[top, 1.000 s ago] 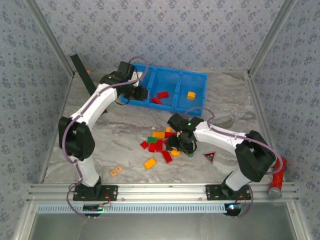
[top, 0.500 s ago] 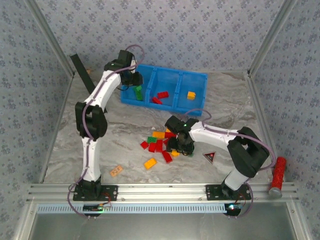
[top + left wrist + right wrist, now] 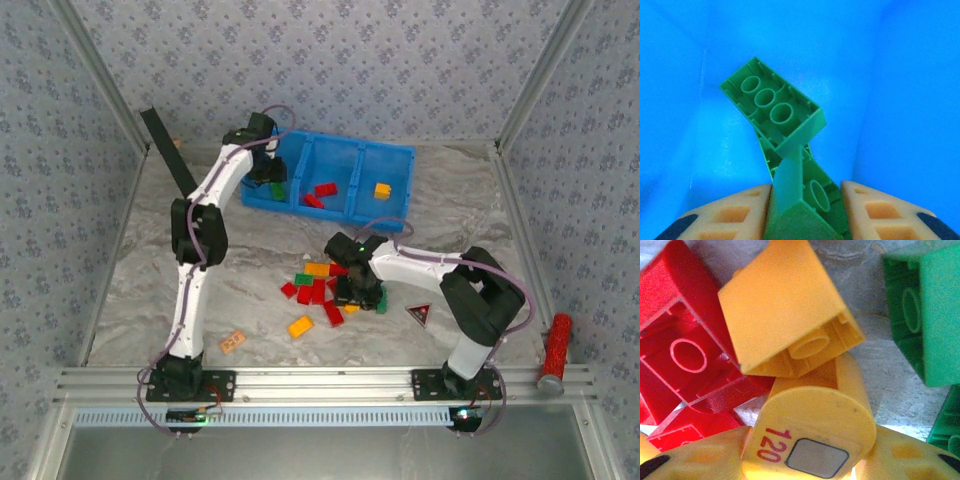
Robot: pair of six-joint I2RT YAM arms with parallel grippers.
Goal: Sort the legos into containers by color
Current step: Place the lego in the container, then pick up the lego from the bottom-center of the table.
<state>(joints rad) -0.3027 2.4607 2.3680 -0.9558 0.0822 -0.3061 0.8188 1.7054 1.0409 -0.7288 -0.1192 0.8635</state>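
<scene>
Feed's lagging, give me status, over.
Left gripper shut on green lego inside left bin compartment. Right gripper around yellow piece in pile, grip unclear. Red legos crowd it.

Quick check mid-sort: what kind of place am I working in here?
Probably a staged robot test cell, not a home: aluminium frame rail along the near edge, wallpapered panels on three sides, marble-look tabletop.

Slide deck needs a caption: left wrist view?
Left claw grips a green plastic brick inside the bright blue plastic bin compartment.
</scene>
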